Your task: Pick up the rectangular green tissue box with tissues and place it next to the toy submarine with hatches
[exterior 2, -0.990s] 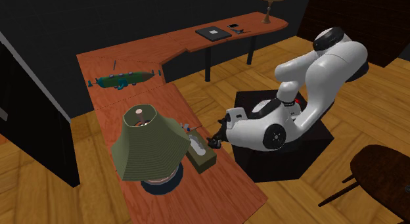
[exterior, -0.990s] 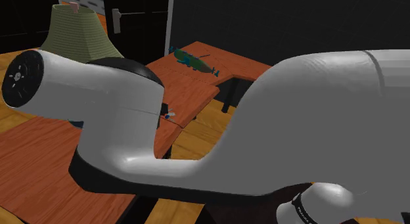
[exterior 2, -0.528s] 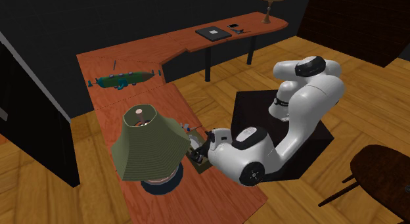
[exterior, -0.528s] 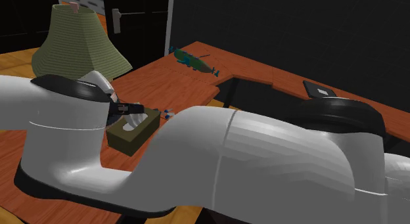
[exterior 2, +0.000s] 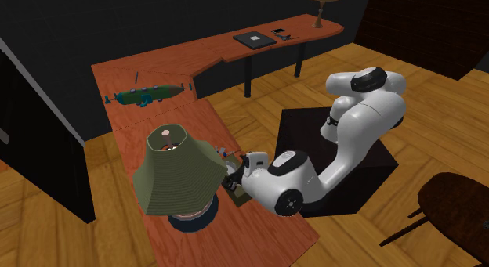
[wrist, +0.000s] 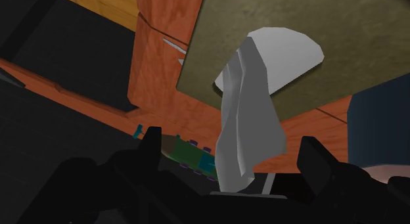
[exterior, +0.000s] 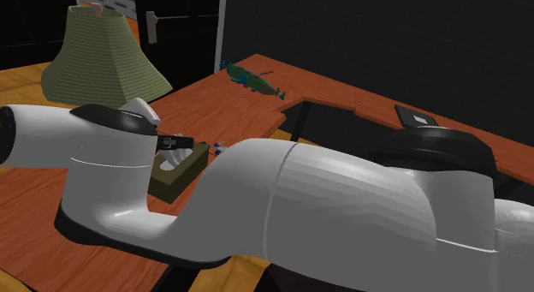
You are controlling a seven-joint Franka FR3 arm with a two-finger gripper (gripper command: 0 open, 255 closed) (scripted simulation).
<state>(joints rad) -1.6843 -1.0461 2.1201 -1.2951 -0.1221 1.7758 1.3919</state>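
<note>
Claw (wrist: 230, 138): fingers apart, flanking the tissue (wrist: 246, 124).
Tissue box (exterior: 178, 172): largely hidden behind arm (exterior: 342, 205).
Toy submarine (wrist: 190, 154): partly behind tissue.

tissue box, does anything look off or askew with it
Nothing stands out: the olive tissue box lies flat on the wooden desk beside the lamp, one white tissue poking from its slot as normal.

No legible text, no labels, brands, numbers or signs on anything
</note>
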